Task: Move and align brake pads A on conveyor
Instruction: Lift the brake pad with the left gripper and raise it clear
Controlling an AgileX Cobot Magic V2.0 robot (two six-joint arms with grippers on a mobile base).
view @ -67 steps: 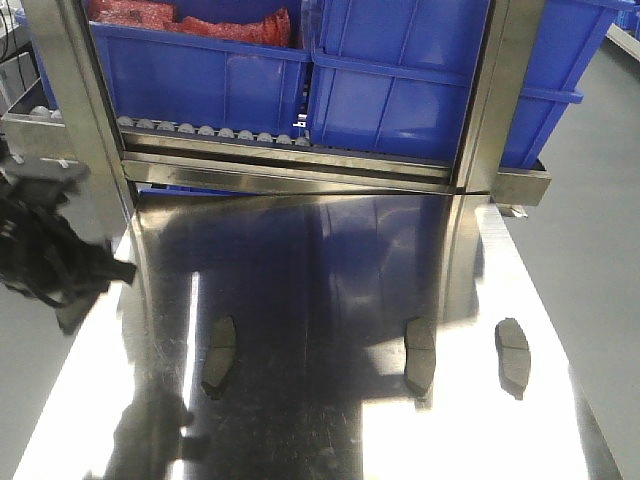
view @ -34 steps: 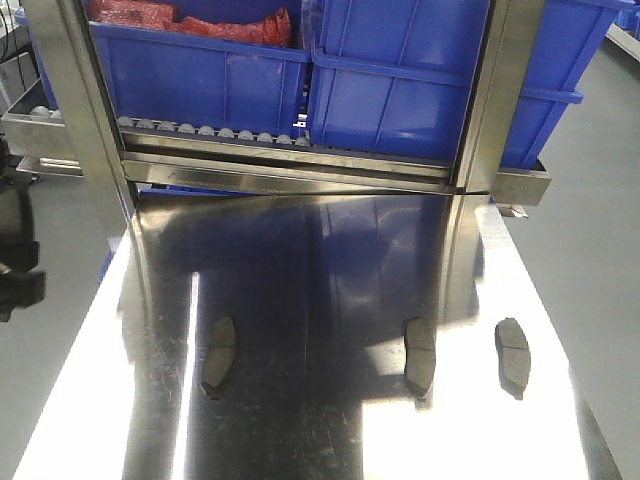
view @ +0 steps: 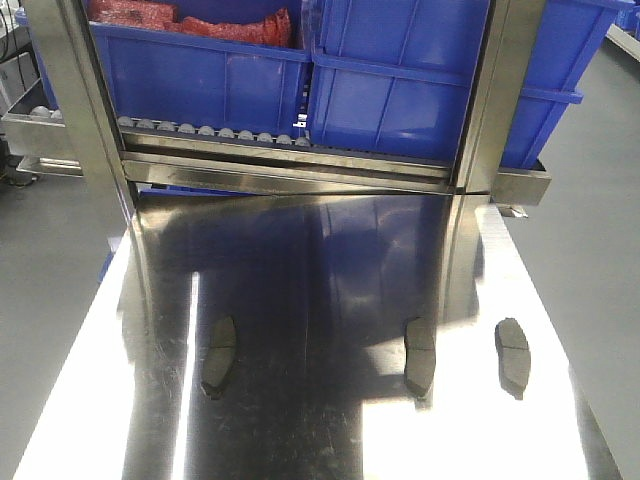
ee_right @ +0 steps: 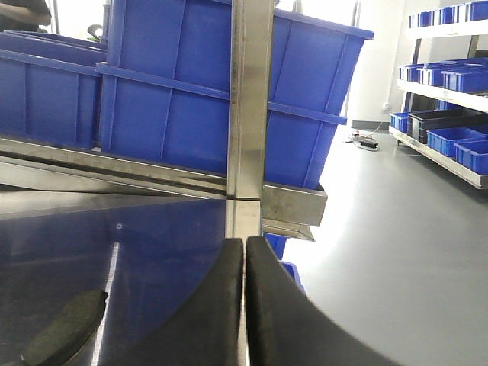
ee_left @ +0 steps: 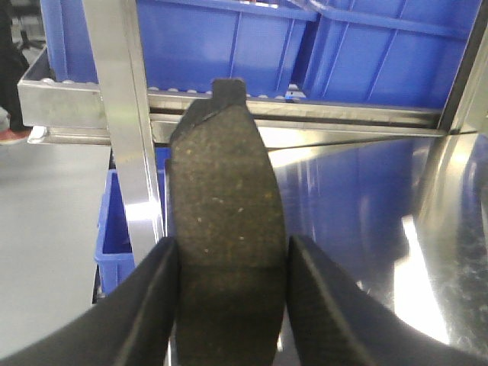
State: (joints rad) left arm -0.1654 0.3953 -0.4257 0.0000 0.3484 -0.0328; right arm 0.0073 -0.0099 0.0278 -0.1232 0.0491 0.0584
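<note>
- Left end effector (ee_left: 231,242): pinching the held pad (ee_left: 227,175) upright between its two fingers (ee_left: 145,305), with the tab end pointing up and away from the wrist.
  - Ahead of it stands the steel rack (ee_left: 122,114) carrying blue bins (ee_left: 229,46).
  - The shiny surface (ee_left: 366,198) lies ahead and to its right.
  - This end effector does not appear in the front view.
- Left pad (view: 218,357): lying flat on the surface (view: 320,270), with no end effector near it in the front view.
- Middle pad (view: 420,356): flat on the surface, near the right pad (view: 513,356) and well apart from the left pad. All three lie lengthwise, pointing roughly toward the rack (view: 290,165).
- Right end effector (ee_right: 244,244): fingers pressed together, holding nothing.
  - A near pad (ee_right: 65,328) lies on the surface below it and to its left. Which of the three it is cannot be told.
  - The rack post (ee_right: 248,99) stands straight ahead.
- Belt: not visible in any view, so its place relative to either end effector cannot be told.
- Progress, as a judgement:
  - One of the four pads is lifted and in the left end effector's grip.
  - Three lie on the steel surface, not yet collected.
  - No pad is seen set down on the belt.
  - Placing and lining up all four pads appears outstanding, so the task is at an early stage.
</note>
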